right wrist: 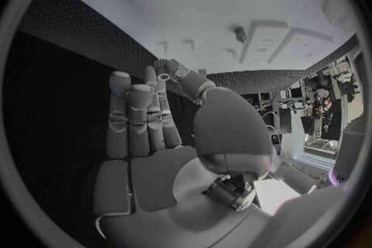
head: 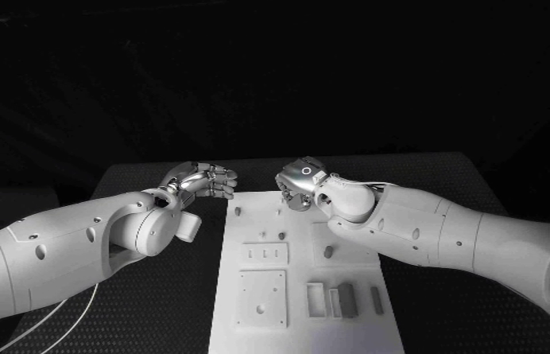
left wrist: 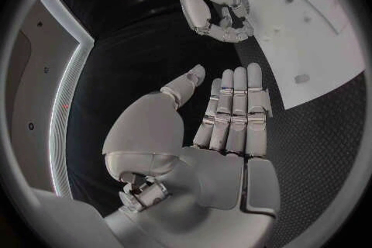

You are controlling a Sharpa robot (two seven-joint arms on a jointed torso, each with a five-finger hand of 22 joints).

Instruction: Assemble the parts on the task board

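black table (head: pixel 137 180) stretches out wide under everything. its dark textured surface runs from nine to three o'clock.

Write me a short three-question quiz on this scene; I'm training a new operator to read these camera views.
1. True or false: the left hand is holding a grey part.
2. Where do the grey parts lie in the head view?
A. on the black table, off the board
B. on the near part of the task board, towards the right arm's side
C. in the right hand
3. Fill in: both hands hover near the ____ end of the task board.

Key
1. False: in its wrist view its fingers are straight and nothing lies in the palm.
2. B.
3. Far.
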